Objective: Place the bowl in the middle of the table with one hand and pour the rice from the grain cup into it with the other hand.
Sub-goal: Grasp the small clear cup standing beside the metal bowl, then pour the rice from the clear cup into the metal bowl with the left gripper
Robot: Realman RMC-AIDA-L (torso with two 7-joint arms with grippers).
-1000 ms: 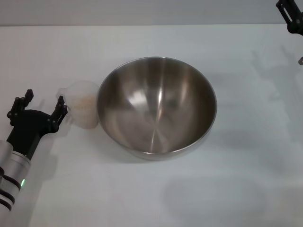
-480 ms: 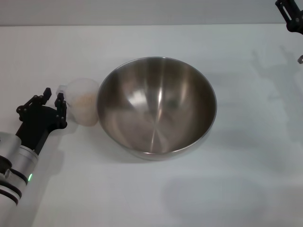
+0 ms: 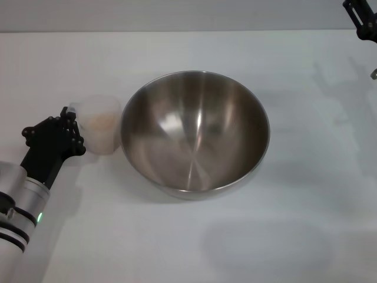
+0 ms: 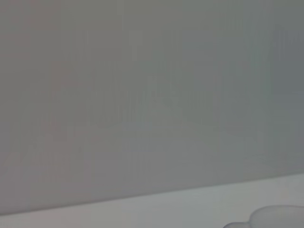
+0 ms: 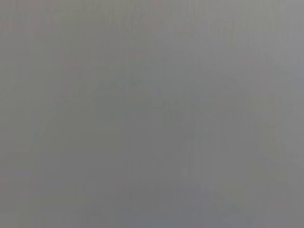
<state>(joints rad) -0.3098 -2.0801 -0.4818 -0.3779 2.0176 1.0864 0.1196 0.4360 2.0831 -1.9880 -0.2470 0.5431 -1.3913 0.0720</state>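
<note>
The bowl [image 3: 194, 132], a wide shiny steel one, stands empty near the middle of the white table [image 3: 294, 236]. Touching its left rim is the grain cup [image 3: 99, 125], frosted and upright, with beige rice [image 3: 102, 121] showing inside. My left gripper [image 3: 72, 130] sits low at the cup's left side, held flat, nearly closed, its black fingertips [image 3: 75, 125] taking hold of the cup. My right gripper [image 3: 362, 17] hangs at the far right corner, well away from the bowl. Both wrist views show almost only blank grey.
White tabletop stretches open in front of the bowl and to its right. The table's far edge [image 3: 188, 31] runs along the top of the head view. Nothing else stands on the surface.
My left gripper has gone from wide open to nearly closed, still flat, and has moved up against the cup's left side. Bowl, cup and right arm stayed put.
</note>
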